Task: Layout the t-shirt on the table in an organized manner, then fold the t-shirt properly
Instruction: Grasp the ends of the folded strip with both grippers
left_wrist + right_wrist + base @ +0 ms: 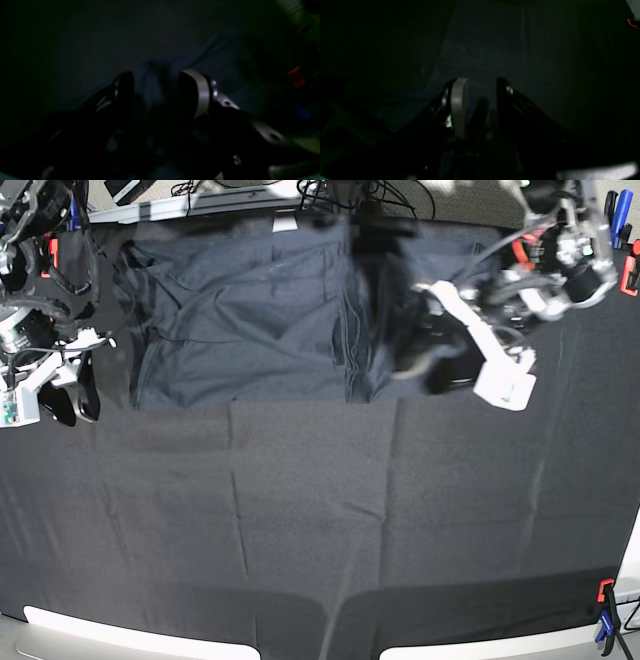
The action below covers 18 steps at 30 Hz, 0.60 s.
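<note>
The dark slate-blue t-shirt (250, 320) lies spread along the far side of the table (320, 510), with folds down its middle and its right part bunched. My left gripper (435, 372) hovers blurred over that bunched right part. In the left wrist view the left gripper (156, 83) stands open, with blue shirt cloth (225, 57) showing beyond and between the fingers and nothing pinched. My right gripper (68, 405) hangs over the black cloth just left of the shirt. In its own view the right gripper (481, 85) has its fingers apart and holds nothing.
Black creased cloth covers the table. A red and blue clamp (605, 620) sits at the near right corner, and a red clamp (630, 275) at the far right edge. The pale rim (100, 625) runs along the front. Cables and arm bases crowd the far corners.
</note>
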Motion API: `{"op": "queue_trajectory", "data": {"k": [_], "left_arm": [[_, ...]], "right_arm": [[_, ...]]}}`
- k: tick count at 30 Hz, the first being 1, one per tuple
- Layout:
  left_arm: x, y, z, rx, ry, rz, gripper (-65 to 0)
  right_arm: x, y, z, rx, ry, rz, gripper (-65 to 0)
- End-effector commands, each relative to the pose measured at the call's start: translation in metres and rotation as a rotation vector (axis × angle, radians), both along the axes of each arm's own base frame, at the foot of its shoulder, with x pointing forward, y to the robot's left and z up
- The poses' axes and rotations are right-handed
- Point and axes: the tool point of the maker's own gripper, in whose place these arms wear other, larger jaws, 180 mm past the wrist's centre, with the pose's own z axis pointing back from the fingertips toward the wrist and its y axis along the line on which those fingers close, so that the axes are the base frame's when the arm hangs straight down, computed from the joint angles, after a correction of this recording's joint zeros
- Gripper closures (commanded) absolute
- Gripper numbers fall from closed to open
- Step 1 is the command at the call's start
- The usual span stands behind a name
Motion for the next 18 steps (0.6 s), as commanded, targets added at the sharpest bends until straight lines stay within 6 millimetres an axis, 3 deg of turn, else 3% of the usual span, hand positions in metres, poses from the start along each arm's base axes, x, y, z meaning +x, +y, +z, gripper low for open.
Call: {"op": "queue_trajectory", "data": {"k": [1,6,8,10,18], "left_arm": [[0.005,0.006,0.008,0.01,-0.04,0.016,-30.1],[0.009,0.029,-0.014,0.108,-0.009,0.069,-30.1],[0.008,0.031,-0.021,0.107,0.009,0.071,-30.1],[0.008,0.034,-0.028,0.103,0.027,0.076,-30.1],[0.007,0.037,-0.049,0.062,0.072,0.1,-30.1]], "right_arm": [[0.002,0.0,0.008,-0.013,-0.02,0.013,-19.0],[-0.009,0.017,-0.007,0.097,0.067,0.07,-20.2],[-0.013,0.018,-0.017,0.154,0.094,0.075,-27.0],[-0.018,0.012,-0.035,0.184,0.144,0.062,-32.0],[-0.044,-0.029,-0.11,0.284,0.403,-0.042,-32.3]]}}
